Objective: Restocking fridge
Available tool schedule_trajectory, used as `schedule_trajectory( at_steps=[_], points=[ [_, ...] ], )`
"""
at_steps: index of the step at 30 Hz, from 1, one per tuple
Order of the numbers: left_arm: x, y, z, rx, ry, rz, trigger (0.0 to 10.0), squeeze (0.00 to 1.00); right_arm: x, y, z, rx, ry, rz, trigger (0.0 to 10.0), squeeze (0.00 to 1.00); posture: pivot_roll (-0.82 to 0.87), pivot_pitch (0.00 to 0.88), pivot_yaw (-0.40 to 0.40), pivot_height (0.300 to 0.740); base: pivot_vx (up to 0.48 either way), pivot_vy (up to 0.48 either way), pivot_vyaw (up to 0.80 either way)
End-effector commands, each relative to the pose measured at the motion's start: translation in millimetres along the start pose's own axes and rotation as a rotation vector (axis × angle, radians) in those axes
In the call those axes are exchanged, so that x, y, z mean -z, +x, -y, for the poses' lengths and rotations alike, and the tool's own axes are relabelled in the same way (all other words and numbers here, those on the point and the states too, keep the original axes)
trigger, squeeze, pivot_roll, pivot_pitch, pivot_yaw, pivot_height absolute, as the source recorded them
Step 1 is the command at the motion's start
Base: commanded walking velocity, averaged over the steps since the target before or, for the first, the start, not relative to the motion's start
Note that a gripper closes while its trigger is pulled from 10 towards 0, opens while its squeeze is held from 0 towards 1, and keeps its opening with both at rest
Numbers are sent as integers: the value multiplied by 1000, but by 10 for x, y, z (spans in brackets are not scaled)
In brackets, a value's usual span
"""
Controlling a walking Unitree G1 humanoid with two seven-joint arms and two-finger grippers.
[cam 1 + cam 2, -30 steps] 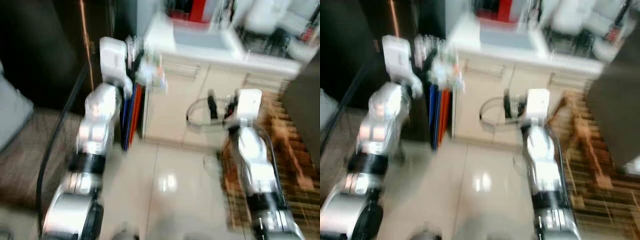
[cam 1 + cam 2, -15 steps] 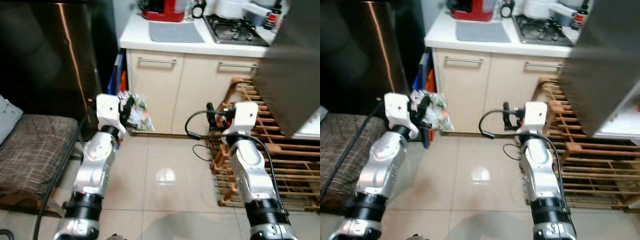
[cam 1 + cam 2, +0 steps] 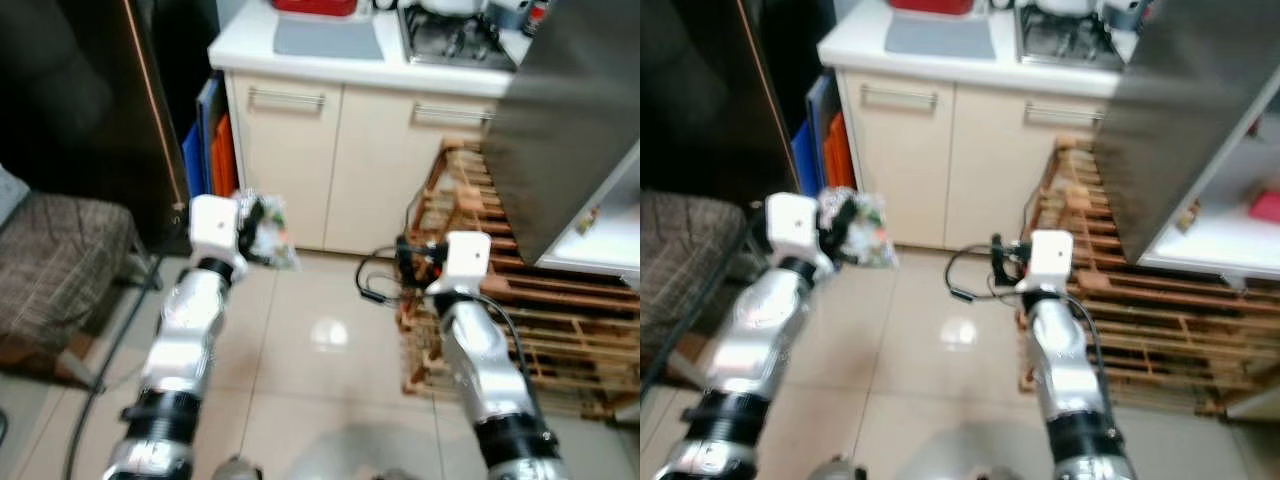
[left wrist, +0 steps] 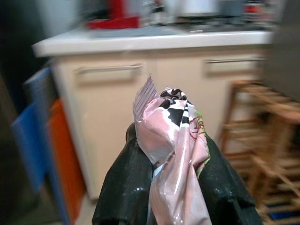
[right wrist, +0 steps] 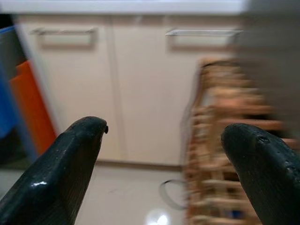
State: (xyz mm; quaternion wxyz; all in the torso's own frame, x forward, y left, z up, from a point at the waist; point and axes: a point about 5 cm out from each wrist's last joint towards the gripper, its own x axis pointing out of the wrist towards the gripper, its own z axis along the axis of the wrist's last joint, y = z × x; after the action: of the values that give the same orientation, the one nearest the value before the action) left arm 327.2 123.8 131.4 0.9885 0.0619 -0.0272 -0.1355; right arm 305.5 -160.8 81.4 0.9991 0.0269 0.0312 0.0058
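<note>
Snack packet (image 4: pixel 172 154), pink with a black-and-white print, is pinched between the jaws of my left gripper (image 3: pixel 256 228), its crimped top edge poking out past the fingertips (image 4: pixel 126 187). I'm holding it out in front of me above the tiled floor (image 3: pixel 310 390), on the left side of the scene, near the beige cabinet doors (image 3: pixel 285 165). My right gripper (image 5: pixel 173 159) is raised too, its jaws spread wide with nothing between them, pointing toward the same cabinets and the wooden rack (image 3: pixel 545 320) on the right. A black cable (image 3: pixel 375 285) loops off the right wrist. Far ahead, the white worktop (image 3: pixel 250 45) carries a red appliance (image 3: pixel 315 6) and a gas hob (image 3: pixel 450 35). Blue and orange boards (image 3: pixel 208 150) lean in the gap left of the cabinet. The grey fridge door (image 3: pixel 570 120) stands open at the right, with a white shelf (image 3: pixel 1230 235) behind it. A plaid seat (image 3: pixel 55 265) sits at the far left.
</note>
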Motion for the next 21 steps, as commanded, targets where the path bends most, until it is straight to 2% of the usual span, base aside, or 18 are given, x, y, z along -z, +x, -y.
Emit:
schedule_trajectory(
  at_steps=[1,2,3,6,12,21],
  points=[
    [-107,33,-60,-1,50,47,10000,43,-63,17,-40,-2,-1,36,10000,0,-17,0,40,740,0,-465,0],
    [-113,43,-50,9,57,48,10000,43,-60,17,-26,2,-4,35,10000,0,-20,0,42,740,0,-465,0],
    [-108,51,-50,18,50,46,10000,0,-48,12,5,14,-8,32,10000,0,-29,0,48,740,0,-465,0],
    [-113,96,-23,39,34,50,10000,0,-32,-3,91,38,-13,30,10000,0,-38,0,37,740,0,-465,0],
    [-146,179,24,37,4,68,10000,0,31,-25,77,-4,-47,0,10000,0,-37,0,-4,740,0,-465,0],
    [-179,262,100,38,-17,88,10000,0,11,18,112,-14,-68,-3,10000,0,-48,0,-13,740,0,-463,0]
  ],
)
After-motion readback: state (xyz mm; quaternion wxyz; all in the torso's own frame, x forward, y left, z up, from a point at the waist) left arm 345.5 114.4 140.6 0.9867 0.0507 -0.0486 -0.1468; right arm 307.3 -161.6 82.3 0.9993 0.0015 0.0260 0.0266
